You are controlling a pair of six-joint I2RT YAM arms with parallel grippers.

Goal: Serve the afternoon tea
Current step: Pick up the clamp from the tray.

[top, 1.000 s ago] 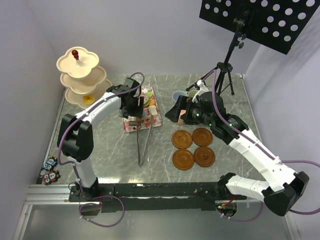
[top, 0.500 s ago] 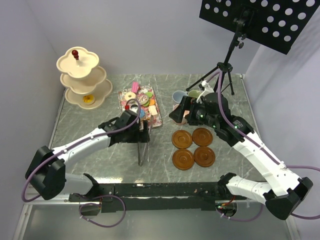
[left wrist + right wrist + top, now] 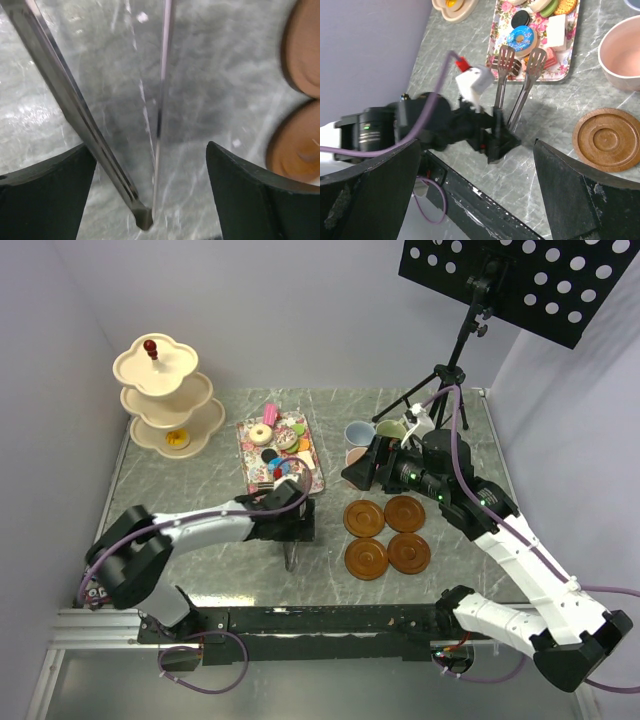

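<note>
Left arm drops low, off the tray, onto the tongs' handle end; right arm barely shifts.
Left gripper (image 3: 297, 527) spread, straddling one metal tongs (image 3: 75, 100), not pinching. Right gripper (image 3: 358, 465) spread over three visible mugs (image 3: 358, 430). Four saucers (image 3: 364, 518) beside them. One three-tier stand (image 3: 165, 400) back-left. Cakes (image 3: 278, 440) on floral tray (image 3: 310, 477).
</note>
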